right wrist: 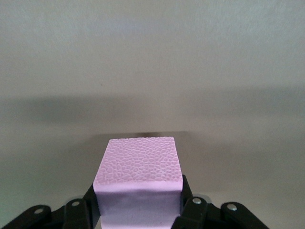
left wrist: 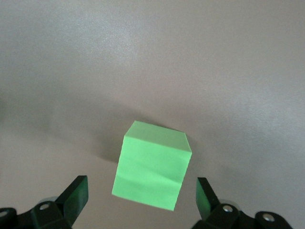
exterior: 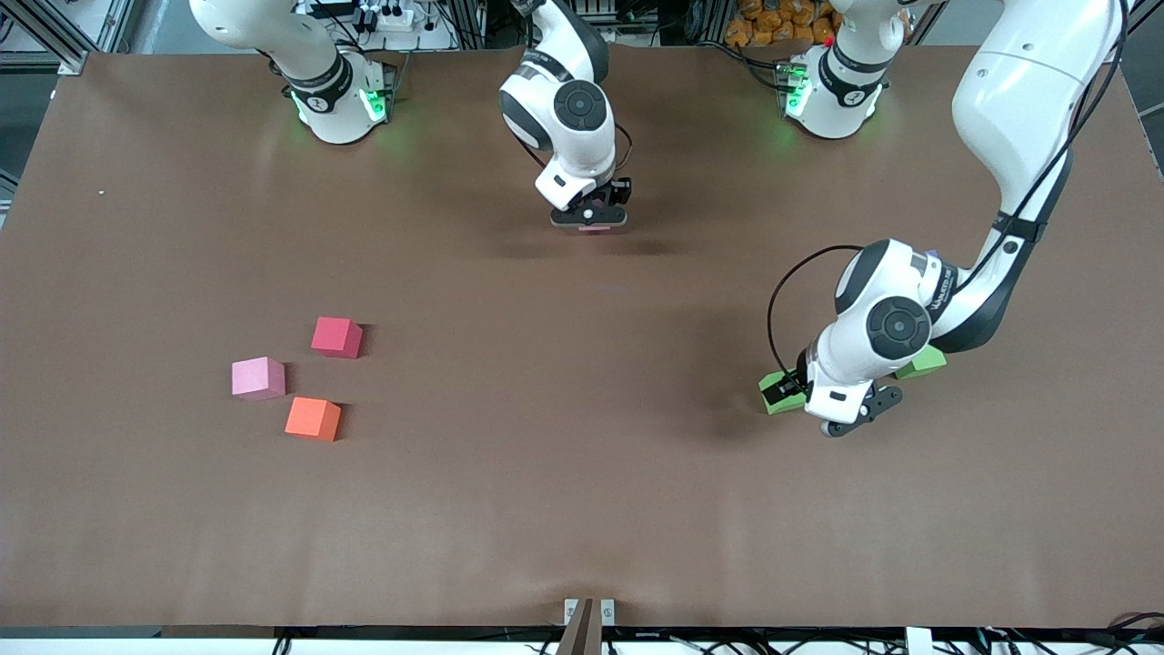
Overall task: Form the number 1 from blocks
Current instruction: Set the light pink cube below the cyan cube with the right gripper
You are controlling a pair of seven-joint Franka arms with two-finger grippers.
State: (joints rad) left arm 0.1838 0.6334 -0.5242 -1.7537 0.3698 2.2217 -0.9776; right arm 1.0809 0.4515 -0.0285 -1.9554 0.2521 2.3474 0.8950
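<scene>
From the front camera I see the right gripper (exterior: 589, 218) low over the table (exterior: 546, 509) near the robots' bases, about midway between the two ends, with only a thin sliver of a pinkish block showing under it. The left gripper (exterior: 841, 414) is down at the left arm's end of the table, with a green block (exterior: 780, 395) peeking out beside it toward the middle of the table, and a second green block (exterior: 922, 362) showing beside the arm, a little farther from the camera. Toward the right arm's end sit three loose blocks close together but apart: a red block (exterior: 336, 337) farthest from the camera, a pink block (exterior: 258, 377) nearer the table's end, and an orange block (exterior: 313, 418) nearest the camera. On the left wrist camera I have the left gripper (left wrist: 143, 200) spread wide, one finger (left wrist: 74, 195) on either side of the green block (left wrist: 152, 164), and neither touches it; the block rests on the table. On the right wrist camera the right gripper (right wrist: 138, 202) is pinching a pale purple block (right wrist: 138, 179) between its fingers (right wrist: 90, 205), both pressed against its sides, with the bare table surface all around it.
</scene>
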